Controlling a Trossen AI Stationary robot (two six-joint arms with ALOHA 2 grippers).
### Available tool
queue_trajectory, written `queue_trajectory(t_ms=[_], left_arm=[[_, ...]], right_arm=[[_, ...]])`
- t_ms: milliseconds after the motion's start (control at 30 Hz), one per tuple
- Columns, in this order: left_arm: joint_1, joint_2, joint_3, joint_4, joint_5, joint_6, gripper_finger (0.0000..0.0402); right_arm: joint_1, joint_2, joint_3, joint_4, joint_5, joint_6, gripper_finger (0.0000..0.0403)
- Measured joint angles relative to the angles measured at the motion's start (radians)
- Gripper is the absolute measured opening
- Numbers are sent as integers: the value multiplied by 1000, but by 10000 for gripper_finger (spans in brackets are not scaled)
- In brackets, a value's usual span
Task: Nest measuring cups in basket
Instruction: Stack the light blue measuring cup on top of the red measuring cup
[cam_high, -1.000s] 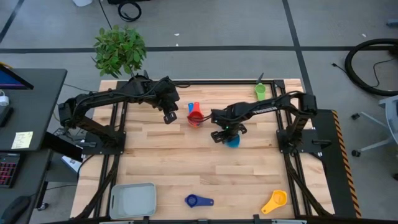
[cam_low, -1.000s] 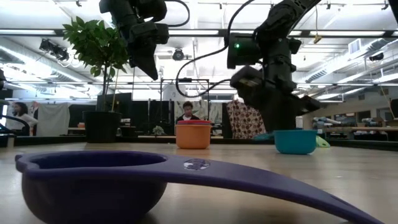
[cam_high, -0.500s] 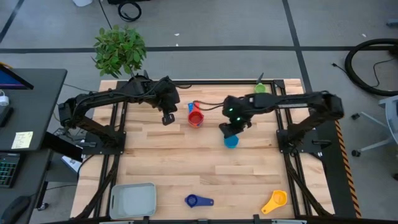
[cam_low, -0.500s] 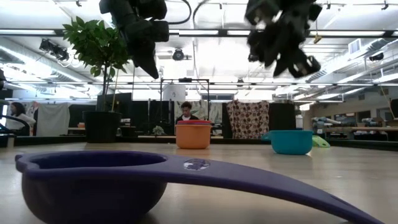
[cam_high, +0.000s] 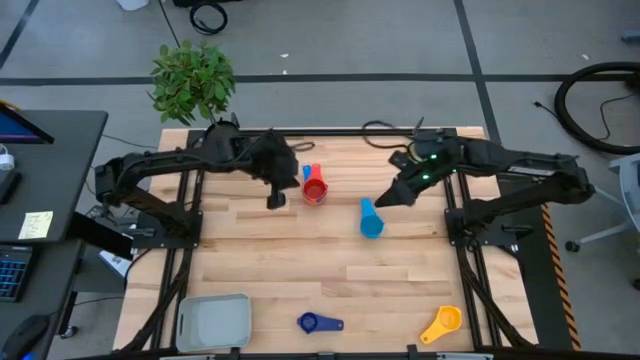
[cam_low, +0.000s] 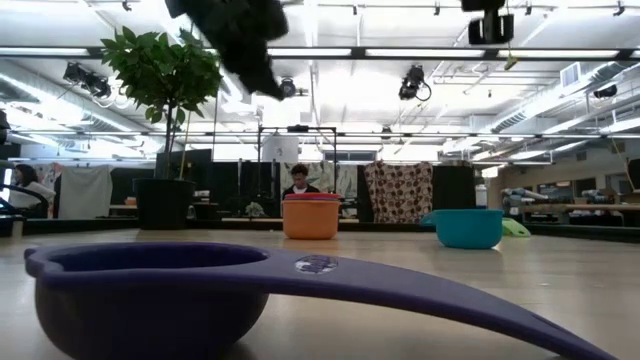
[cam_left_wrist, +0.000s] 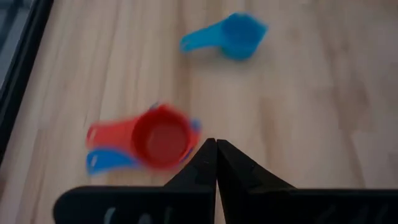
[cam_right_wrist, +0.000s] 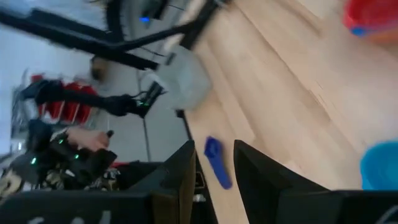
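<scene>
**Counter layout, near edge to far edge: cups loose, basket at the corner**

Near edge, high view:
- One basket at the near left corner.
- One dark blue cup just beside it toward the middle.
- One yellow-orange cup toward the near right.
- All three well apart from both arms, with a wide band of bare counter behind them.

Low view: dark blue cup filling the foreground, handle running off to the right.

Middle of the counter:
- One light blue cup, lying alone.
- One red cup farther back and to the left.
- High and left wrist views: a second, blue handle poking out from under the red cup, and an orange cup beneath, so three cups stacked there.

Seven cups counted in all, none inside the basket. Green cup glimpsed only in the low view, behind the light blue cup; not made out in the high view.

Arms:
- Left claw raised just left of the red stack, fingers pressed together and holding nothing; tips meeting in the left wrist view.
- Right claw raised beside the light blue cup on its far right side, fingers narrowly parted with nothing between them.

Beyond the far left corner: one potted plant. In the room behind, low view only: two people.
</scene>
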Motion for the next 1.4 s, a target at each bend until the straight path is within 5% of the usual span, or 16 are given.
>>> queue_trajectory(t_ms=[233, 500, 867, 1233, 1400], left_arm=[[-98, 2, 14, 174, -3, -81, 19], [-162, 123, 185, 196, -3, -71, 87], [-172, 433, 546, -50, -23, 202, 116], [-208, 587, 571, 1, -23, 540, 116], [-247, 655, 572, 43, -30, 570, 116]], right_arm=[[34, -78, 0, 13, -40, -85, 114], [47, -122, 0, 39, -103, -94, 114], [47, -173, 0, 81, -183, -94, 114], [47, -253, 0, 166, -218, -110, 114], [47, -280, 0, 166, -218, -117, 114]])
